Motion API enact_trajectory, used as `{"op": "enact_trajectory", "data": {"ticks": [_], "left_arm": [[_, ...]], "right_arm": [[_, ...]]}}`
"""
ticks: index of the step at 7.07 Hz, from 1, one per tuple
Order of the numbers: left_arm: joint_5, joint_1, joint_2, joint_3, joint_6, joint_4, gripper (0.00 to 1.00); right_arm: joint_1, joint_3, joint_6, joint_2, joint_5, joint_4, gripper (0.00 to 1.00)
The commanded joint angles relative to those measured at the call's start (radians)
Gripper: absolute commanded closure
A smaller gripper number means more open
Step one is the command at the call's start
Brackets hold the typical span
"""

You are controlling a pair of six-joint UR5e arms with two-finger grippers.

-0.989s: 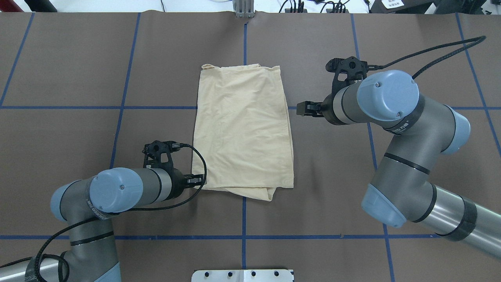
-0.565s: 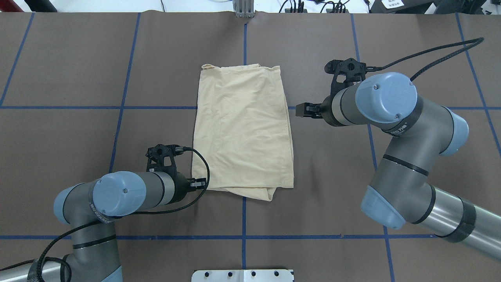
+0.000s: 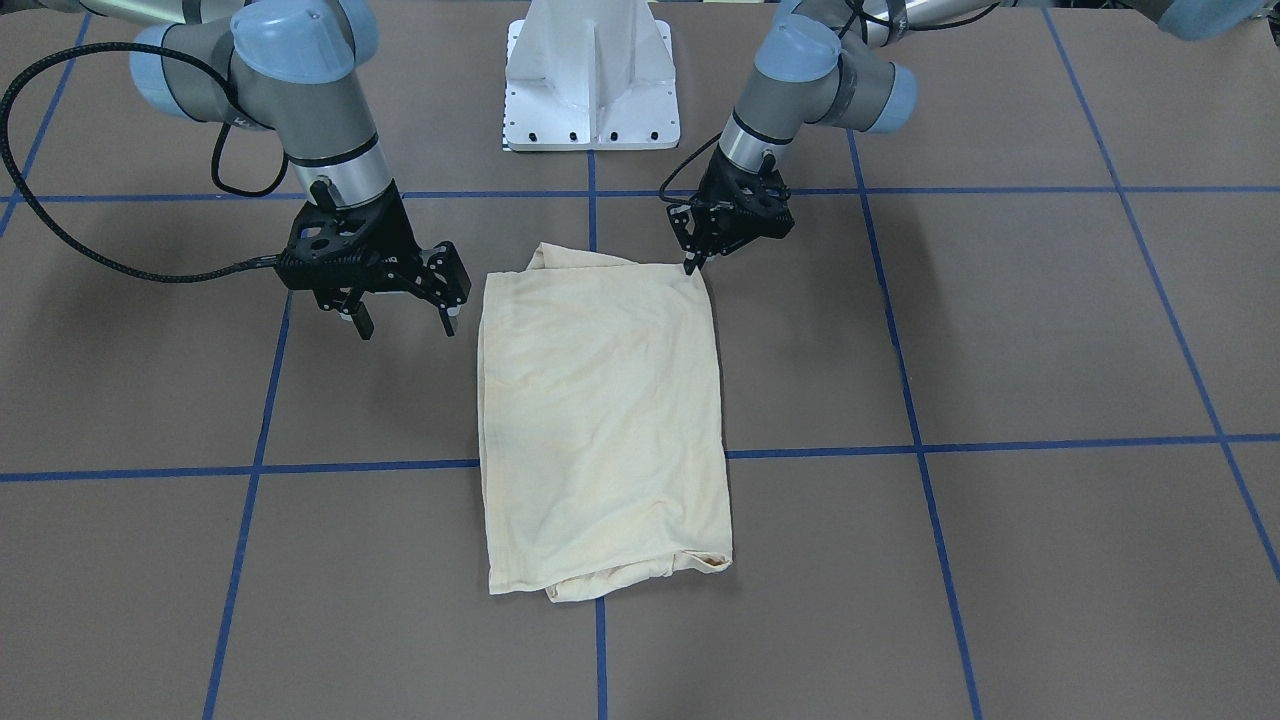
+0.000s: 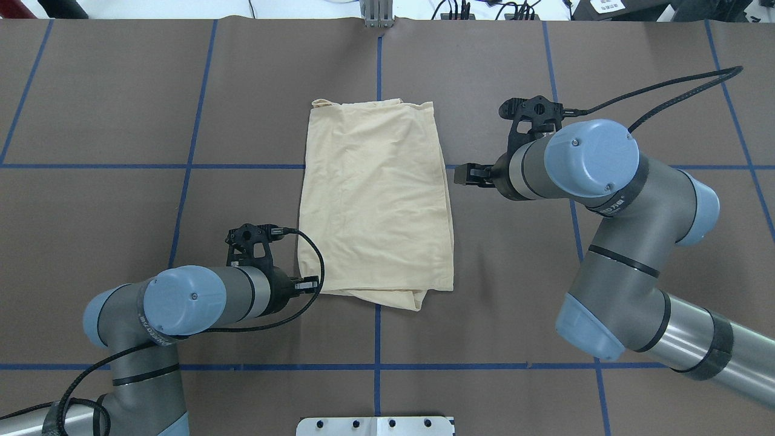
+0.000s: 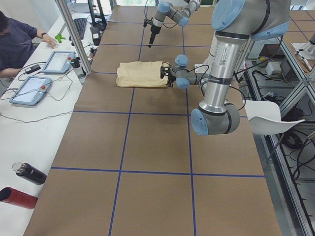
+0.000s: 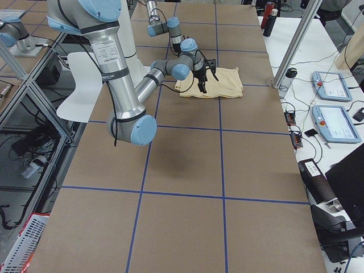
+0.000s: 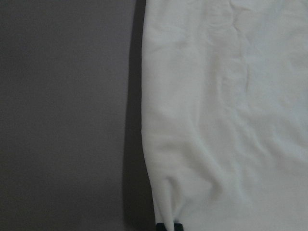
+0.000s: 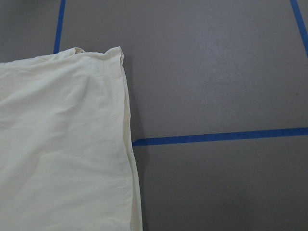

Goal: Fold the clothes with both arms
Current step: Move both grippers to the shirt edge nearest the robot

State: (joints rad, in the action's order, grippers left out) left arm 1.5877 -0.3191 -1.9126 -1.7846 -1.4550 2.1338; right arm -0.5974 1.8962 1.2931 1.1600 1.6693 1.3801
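Between left pincer and spread right pincer, folded cream T-shirt.

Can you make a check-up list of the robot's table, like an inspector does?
Surface: brown table, blue tape grid.
Job's things: cream shirt, folded into a rectangle, lying flat.
Clutter: nothing seen.
Hands: left hand shut on the shirt's corner; right hand open, beside the shirt, apart.
Cables: black cables loop off both wrists.
Surroundings: white pedestal; person at a side desk with tablets.
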Motion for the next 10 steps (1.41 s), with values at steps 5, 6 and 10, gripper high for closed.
{"op": "enact_trajectory", "data": {"ticks": [5,6,10], "left_arm": [[-0.026,0.0,-0.003,-0.002,-0.004,0.002,1.0],[-0.028,0.0,-0.002,-0.003,-0.004,0.002,1.0],[-0.028,0.0,-0.002,-0.004,-0.004,0.002,1.0]], "right_arm": [[0.374,-0.015,0.538,-0.054,-0.359,0.123,0.02],[0.405,-0.04,0.61,-0.072,-0.384,0.131,0.03],[0.416,-0.163,0.681,-0.146,-0.414,0.12,0.07]]}}
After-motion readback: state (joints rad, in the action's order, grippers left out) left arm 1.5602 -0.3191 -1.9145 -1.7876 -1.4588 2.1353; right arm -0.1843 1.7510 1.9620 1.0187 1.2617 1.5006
